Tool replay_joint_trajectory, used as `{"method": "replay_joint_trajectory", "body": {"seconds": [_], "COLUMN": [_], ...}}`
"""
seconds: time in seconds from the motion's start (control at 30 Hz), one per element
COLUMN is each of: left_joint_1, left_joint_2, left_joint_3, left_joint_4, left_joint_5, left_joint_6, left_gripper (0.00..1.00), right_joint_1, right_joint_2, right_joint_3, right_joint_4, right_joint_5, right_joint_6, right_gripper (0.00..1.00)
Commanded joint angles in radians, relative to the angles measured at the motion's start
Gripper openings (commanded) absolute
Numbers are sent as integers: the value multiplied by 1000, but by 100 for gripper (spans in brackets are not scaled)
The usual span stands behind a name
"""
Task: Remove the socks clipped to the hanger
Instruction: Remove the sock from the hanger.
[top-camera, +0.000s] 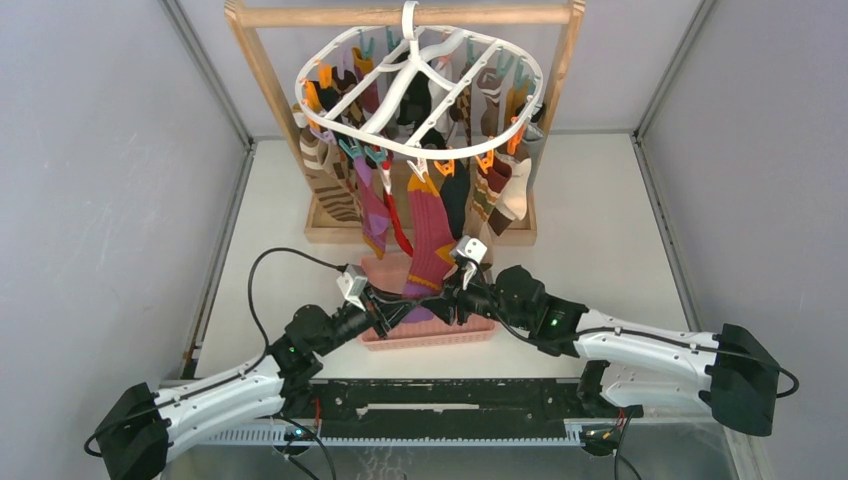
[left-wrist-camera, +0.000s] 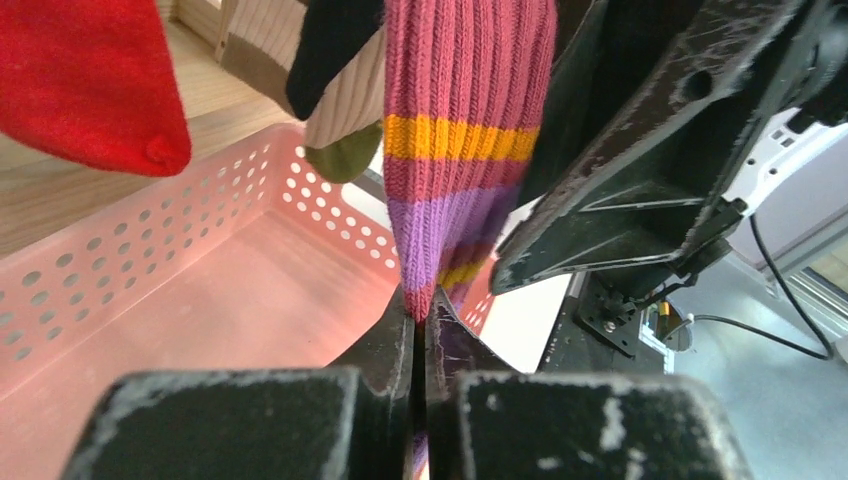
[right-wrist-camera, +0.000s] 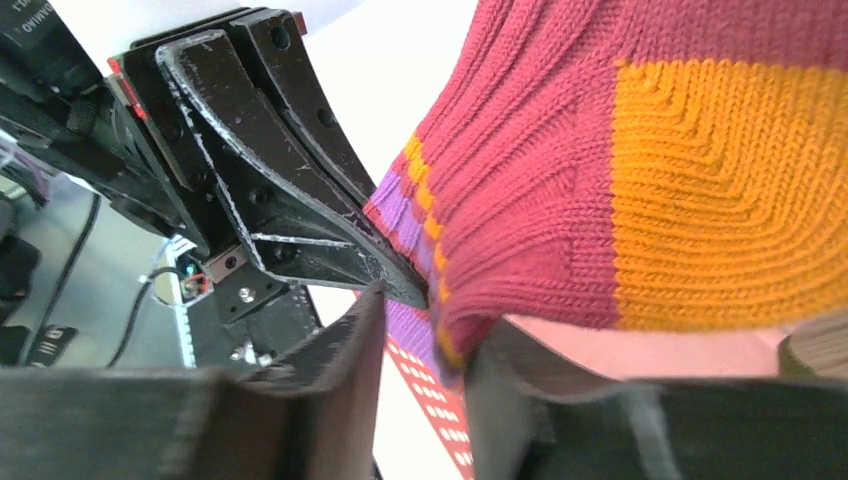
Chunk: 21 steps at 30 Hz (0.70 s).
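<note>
Above white tabletop (top-camera: 600, 220), left claw (left-wrist-camera: 420, 320) clamped on cuff of striped sock (left-wrist-camera: 465, 90), hanger (top-camera: 405, 90) straight overhead; right claw (right-wrist-camera: 430, 335) parted alongside.

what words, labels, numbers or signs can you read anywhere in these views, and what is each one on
Nothing reads cleanly in any view.
White lettering on the black arm housing, top corner of the right wrist view: upside down and cut off by the frame edge, unreadable.
Maroon ribbed sock with orange and purple stripes, white plastic ring hanger, pink perforated plastic basket: no print visible.
</note>
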Motion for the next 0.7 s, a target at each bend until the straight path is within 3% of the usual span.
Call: {"method": "replay_joint_trajectory", "body": {"seconds": [0.0,0.17,0.67], "left_joint_1": [-3,-3,-1], "left_joint_2": [-5,-48,-111], "left_joint_3": [48,81,240], "left_joint_4": [-27,-128,-352], "left_joint_5": [-68,-182,-307], "left_joint_6": [-5,14,102], "left_gripper": [0,0,0], "right_joint_1": [-2,16,138], "right_joint_2": [-54,-125,-279], "right_joint_3": [48,48,49], "right_joint_4": [-26,-105,-161], "right_joint_5": [42,147,370], "right_joint_6": [0,-5,-49], "right_gripper": [48,67,74]}}
